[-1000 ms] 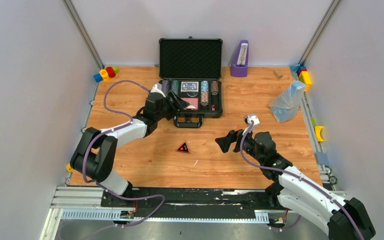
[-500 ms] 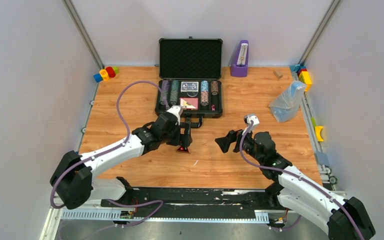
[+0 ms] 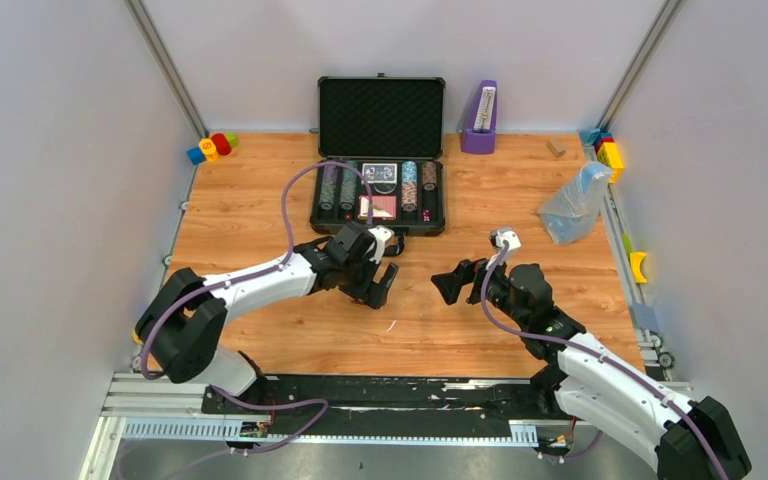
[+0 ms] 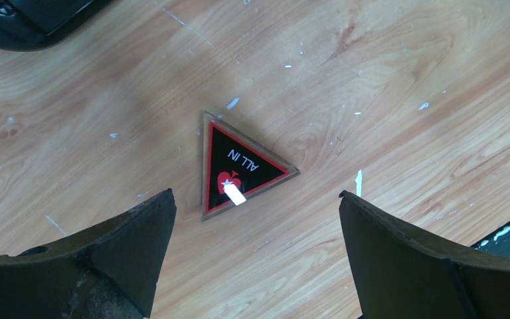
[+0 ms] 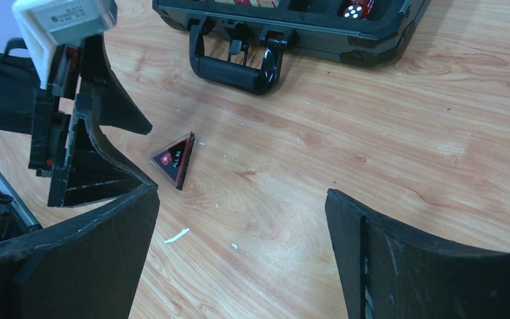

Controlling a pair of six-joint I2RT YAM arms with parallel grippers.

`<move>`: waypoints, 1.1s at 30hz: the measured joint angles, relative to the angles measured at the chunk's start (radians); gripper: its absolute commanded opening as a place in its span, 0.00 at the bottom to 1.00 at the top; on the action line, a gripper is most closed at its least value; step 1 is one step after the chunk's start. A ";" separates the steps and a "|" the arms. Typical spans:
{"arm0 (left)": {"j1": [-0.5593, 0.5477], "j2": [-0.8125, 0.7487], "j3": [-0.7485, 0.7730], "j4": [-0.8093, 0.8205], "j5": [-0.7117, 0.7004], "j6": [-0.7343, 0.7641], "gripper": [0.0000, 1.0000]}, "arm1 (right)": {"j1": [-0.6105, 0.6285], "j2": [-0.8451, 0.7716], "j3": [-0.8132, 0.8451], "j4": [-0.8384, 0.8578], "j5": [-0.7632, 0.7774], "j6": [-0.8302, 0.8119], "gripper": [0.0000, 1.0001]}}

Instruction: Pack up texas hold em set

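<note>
**Hovering over the ALL IN marker, left claw spread wide**

The left gripper (image 4: 255,199) hangs above the triangular marker (image 4: 239,166), jaws far apart and holding nothing. The marker lies flat on the wooden table (image 3: 260,200), just ahead of the gap between the jaws and a little toward the left finger in the wrist view. One corner points right. Its black, red-edged face reads "ALL IN" above a red spade, and a small white glint of light shows on it.

The right gripper (image 3: 447,283) is also wide open and empty, apart to the marker's right, so the left arm is the nearer one. The open briefcase (image 3: 381,118) sits on the far side of the marker, its handle (image 5: 239,66) facing near. Lifting so thin a piece off the wood will probably be awkward.
</note>
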 measured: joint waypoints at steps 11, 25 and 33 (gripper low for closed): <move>-0.034 0.112 0.048 -0.037 0.016 0.065 0.97 | 0.000 -0.007 0.000 -0.001 0.010 0.000 0.99; -0.085 0.209 0.124 -0.120 -0.111 0.081 0.80 | 0.000 -0.007 0.000 -0.002 0.014 -0.003 0.99; -0.091 0.209 0.124 -0.129 -0.135 0.078 0.98 | 0.000 -0.007 0.000 -0.002 0.014 -0.003 0.99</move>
